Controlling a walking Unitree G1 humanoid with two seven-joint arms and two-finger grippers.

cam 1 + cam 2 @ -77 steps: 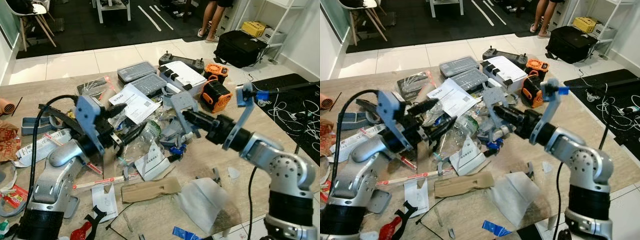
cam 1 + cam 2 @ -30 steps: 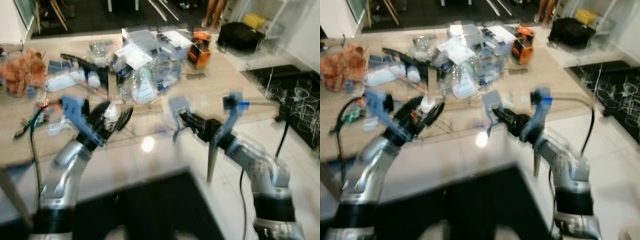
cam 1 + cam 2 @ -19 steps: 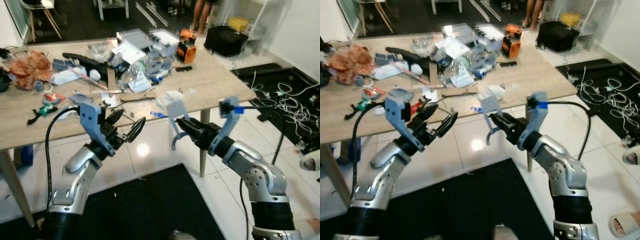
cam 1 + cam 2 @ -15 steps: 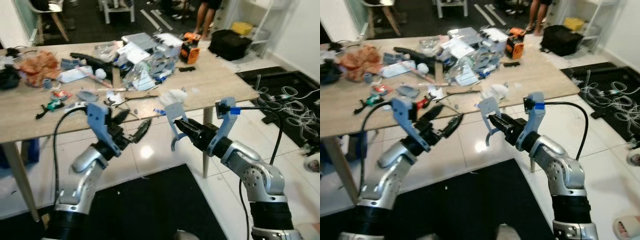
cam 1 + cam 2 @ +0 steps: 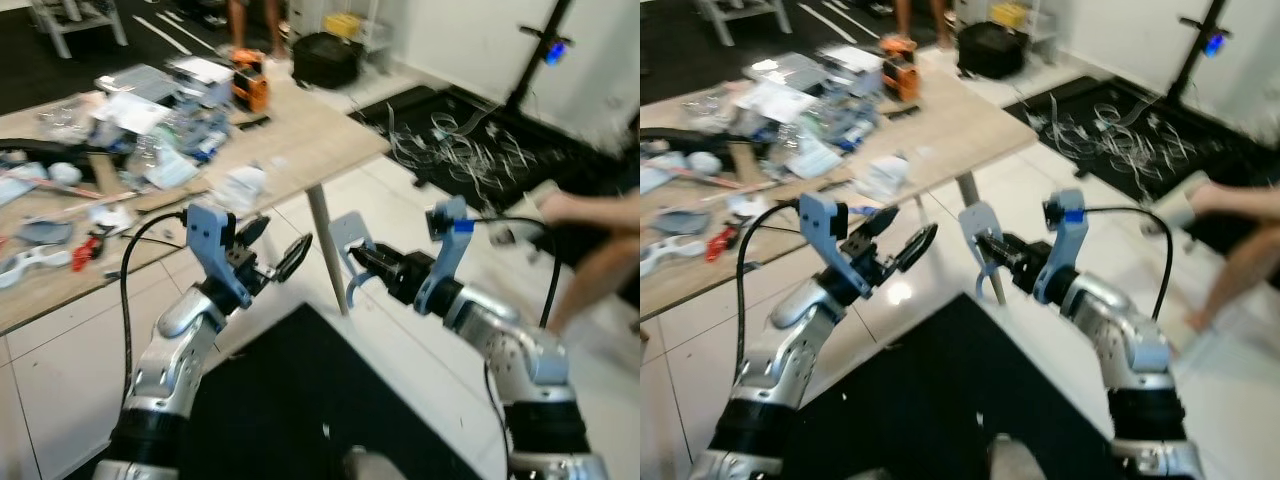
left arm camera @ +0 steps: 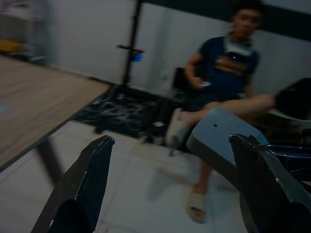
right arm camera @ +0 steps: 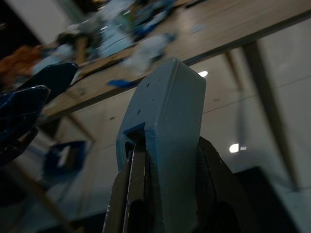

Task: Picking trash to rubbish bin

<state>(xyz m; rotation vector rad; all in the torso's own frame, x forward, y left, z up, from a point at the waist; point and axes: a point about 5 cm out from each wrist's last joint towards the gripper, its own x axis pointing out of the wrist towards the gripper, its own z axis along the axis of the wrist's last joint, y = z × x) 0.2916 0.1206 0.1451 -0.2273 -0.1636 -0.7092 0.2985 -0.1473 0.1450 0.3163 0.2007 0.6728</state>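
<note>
two fingers (image 7: 206,191) pinch a grey-blue plastic piece (image 7: 163,116).

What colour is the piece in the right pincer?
Light grey-blue piece, clamped in the right pincer; right wrist view shows it best.

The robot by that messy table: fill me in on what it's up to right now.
The robot has turned away from the cluttered table with a grey plastic piece pinched in its right claw. Its left claw is open and empty, held out over the white floor by a black mat. The trash pile sits on the tabletop behind. A person sits nearby. I can't spot a bin yet.
</note>
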